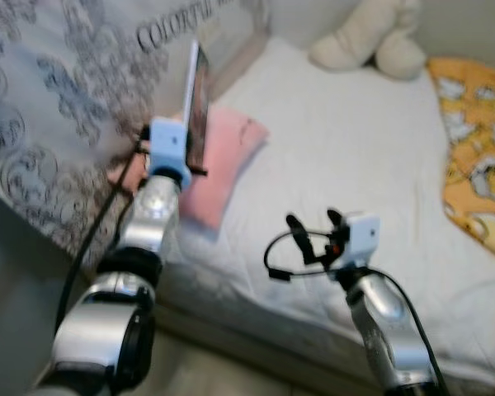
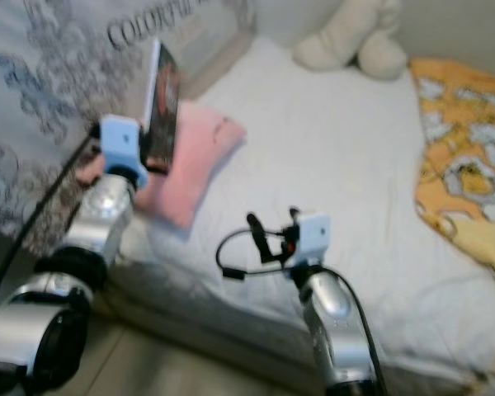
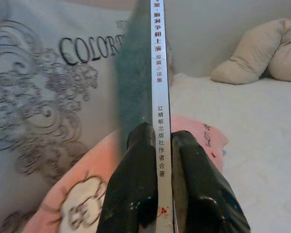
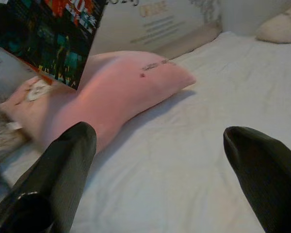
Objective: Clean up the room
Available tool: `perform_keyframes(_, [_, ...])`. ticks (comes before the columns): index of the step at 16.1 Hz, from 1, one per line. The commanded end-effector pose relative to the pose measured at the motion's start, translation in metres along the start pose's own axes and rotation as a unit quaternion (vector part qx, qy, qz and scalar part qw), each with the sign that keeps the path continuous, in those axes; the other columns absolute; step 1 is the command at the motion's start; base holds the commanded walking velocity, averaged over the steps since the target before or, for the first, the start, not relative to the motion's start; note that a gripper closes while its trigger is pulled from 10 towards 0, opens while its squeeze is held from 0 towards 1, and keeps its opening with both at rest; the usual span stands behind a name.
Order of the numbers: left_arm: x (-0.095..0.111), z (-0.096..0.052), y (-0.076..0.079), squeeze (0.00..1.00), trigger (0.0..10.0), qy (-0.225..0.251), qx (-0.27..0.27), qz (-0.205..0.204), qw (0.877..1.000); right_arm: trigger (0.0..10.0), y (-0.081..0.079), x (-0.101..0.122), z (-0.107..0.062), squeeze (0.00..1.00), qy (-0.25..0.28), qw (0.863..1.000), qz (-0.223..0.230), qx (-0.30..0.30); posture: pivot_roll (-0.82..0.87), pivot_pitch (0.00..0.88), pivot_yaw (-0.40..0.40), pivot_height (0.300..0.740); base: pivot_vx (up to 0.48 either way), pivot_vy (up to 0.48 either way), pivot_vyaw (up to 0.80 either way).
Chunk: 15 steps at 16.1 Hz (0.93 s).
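My left gripper (image 1: pixel 195 157) is shut on a thin book (image 1: pixel 198 103) and holds it upright, edge-on, above a pink pillow (image 1: pixel 223 165) on the bed. In the left wrist view the book's white spine (image 3: pixel 159 97) with printed characters stands clamped between the two black fingers (image 3: pixel 136 189). The dark, colourful cover (image 4: pixel 48 39) hangs over the pink pillow (image 4: pixel 126 92) in the right wrist view. My right gripper (image 1: pixel 313 221) is open above the white sheet (image 1: pixel 346 148), nothing between its fingers (image 4: pixel 63 165).
A grey patterned blanket (image 1: pixel 58 107) with lettering lies at the bed's left side. A cream plush toy (image 1: pixel 371 37) sits at the far end. An orange patterned quilt (image 1: pixel 478 148) covers the right side. The mattress's front edge (image 1: pixel 256 330) runs below my arms.
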<state>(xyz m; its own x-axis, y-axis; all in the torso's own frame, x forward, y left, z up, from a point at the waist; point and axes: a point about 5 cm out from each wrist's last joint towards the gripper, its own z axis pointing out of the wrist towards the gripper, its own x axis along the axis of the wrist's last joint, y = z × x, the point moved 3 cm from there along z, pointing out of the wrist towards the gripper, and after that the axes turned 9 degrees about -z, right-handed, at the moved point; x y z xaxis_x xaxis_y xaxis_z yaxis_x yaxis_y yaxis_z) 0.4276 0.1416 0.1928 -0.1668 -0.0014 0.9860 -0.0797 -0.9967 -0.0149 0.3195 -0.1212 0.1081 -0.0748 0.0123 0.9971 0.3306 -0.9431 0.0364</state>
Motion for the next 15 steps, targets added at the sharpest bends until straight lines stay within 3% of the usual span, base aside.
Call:
perform_keyframes(1, [0.02,0.007,0.024,0.0,10.0,0.036,-0.046,0.005,0.998,10.0,0.011,-0.006,-0.007,0.0,-0.009,1.0,-0.01,-0.021,0.04,0.045,-0.006,0.74,0.48,0.0,0.0])
perform_keyframes(3, [0.031,0.009,0.036,0.0,10.0,0.056,-0.079,0.003,0.995,10.0,0.01,-0.006,-0.009,0.0,-0.012,1.0,-0.02,-0.021,0.03,0.041,-0.004,0.74,0.48,0.0,0.0])
perform_keyframes(6, [0.041,0.016,0.043,0.0,10.0,0.049,-0.096,-0.024,0.994,10.0,0.011,-0.007,-0.012,0.0,-0.01,0.999,-0.015,-0.029,0.02,0.041,-0.005,0.74,0.0,0.0,-0.42])
perform_keyframes(7, [0.031,0.02,0.063,0.0,10.0,-0.023,-0.153,-0.094,0.984,10.0,0.01,-0.009,-0.016,0.0,-0.017,0.999,-0.017,-0.023,0.01,0.07,-0.021,0.74,0.0,0.0,0.0])
perform_keyframes(9, [0.016,0.014,0.093,0.0,10.0,-0.082,-0.212,-0.159,0.961,10.0,0.01,-0.01,-0.027,0.0,-0.028,0.999,-0.012,-0.021,-0.02,0.134,-0.05,0.74,0.0,0.0,0.0])
perform_keyframes(11, [0.003,0.001,0.133,0.0,10.0,-0.118,-0.27,-0.189,0.937,10.0,0.007,-0.013,-0.042,0.0,-0.046,0.999,-0.02,-0.008,-0.07,0.187,-0.07,0.74,0.0,0.0,0.0])
perform_keyframes(14, [-0.001,-0.008,0.163,0.0,10.0,-0.148,-0.282,-0.292,0.902,10.0,0.005,-0.012,-0.058,0.0,-0.061,0.998,-0.025,-0.003,-0.15,0.26,-0.098,0.74,0.0,0.0,0.0])
perform_keyframes(15, [-0.009,-0.014,0.174,0.0,10.0,-0.173,-0.268,-0.36,0.876,10.0,0.0,-0.01,-0.072,0.0,-0.074,0.997,-0.024,0.002,-0.18,0.288,-0.105,0.74,0.0,0.0,0.0])
